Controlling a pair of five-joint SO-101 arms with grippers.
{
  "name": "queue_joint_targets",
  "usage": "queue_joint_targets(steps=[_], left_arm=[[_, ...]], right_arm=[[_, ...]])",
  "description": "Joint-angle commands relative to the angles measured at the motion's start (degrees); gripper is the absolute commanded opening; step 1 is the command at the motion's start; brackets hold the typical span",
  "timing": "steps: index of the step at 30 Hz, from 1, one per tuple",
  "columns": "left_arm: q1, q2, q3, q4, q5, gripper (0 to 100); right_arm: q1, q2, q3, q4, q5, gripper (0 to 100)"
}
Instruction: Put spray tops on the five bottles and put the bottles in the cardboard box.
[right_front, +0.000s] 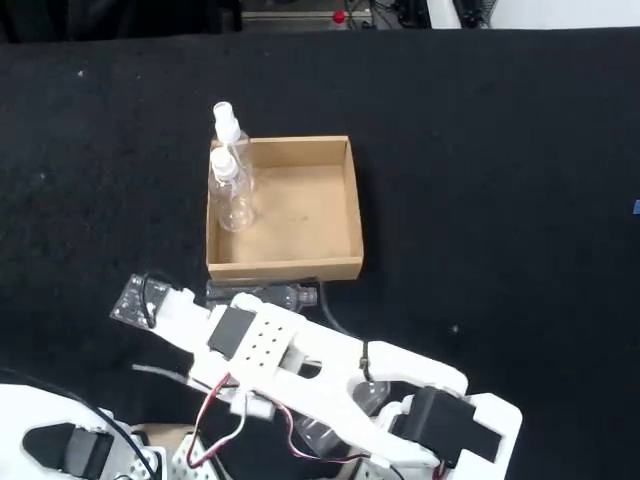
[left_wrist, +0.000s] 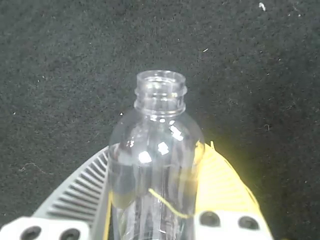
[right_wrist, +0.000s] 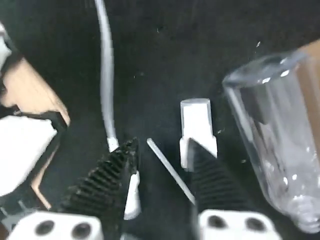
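Currently the left jaws are clamped on a clear plastic bottle with an open threaded neck (left_wrist: 160, 165). A grey ribbed pad (left_wrist: 82, 185) presses one side of its body and a yellow pad (left_wrist: 222, 185) presses the other. The bottle's shoulder and neck stick out beyond the tips, over the black fabric-covered bench (left_wrist: 50, 60).

The right jaws stand apart, with their black ribbed tips low over the bench. A small white spray top (right_wrist: 197, 125) lies just ahead of one tip; whether it touches that tip I cannot tell. Its thin dip tube (right_wrist: 170, 170) slants back through the gap between the jaws. Outside the gap, beside that same tip, a second clear bottle (right_wrist: 270, 145) lies on the bench with its neck pointing back toward the wrist. By the other tip runs a long white tube (right_wrist: 105, 75), and beyond that is a tan part of the other arm.

Farther out from both pairs of jaws sits the square brown cardboard box (right_front: 285, 268). Two clear bottles stand upright inside it along one side wall, each capped with a white spray top. One is in the far corner (right_front: 228, 125) and the other just nearer (right_front: 232, 195). A lying clear bottle (right_front: 270, 296) rests outside against the box's near wall. A white arm (right_front: 300, 360) crosses in front of it.
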Motion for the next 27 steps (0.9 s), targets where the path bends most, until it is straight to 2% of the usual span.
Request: queue_joint_targets(steps=[1, 4, 11, 19, 27], left_arm=[[-0.1, -0.9, -2.8, -1.2, 0.3, 7], [-0.1, -0.9, -2.8, -1.2, 0.3, 7], [0.0, -0.9, -2.8, -1.2, 0.3, 7], [-0.4, -0.9, -2.8, -1.3, 0.2, 7], [-0.1, -0.9, -2.8, -1.2, 0.2, 7]], right_arm=[[-1.0, -1.0, -3.2, 4.5, 0.5, 23.0], [-1.4, -1.0, -0.7, 6.2, 1.4, 23.0], [-8.4, -1.0, 0.8, 6.4, 1.1, 23.0], [-8.5, -5.4, 1.7, 6.5, -1.6, 22.9], [-9.8, -14.0, 11.2, 0.7, -1.2, 15.9]])
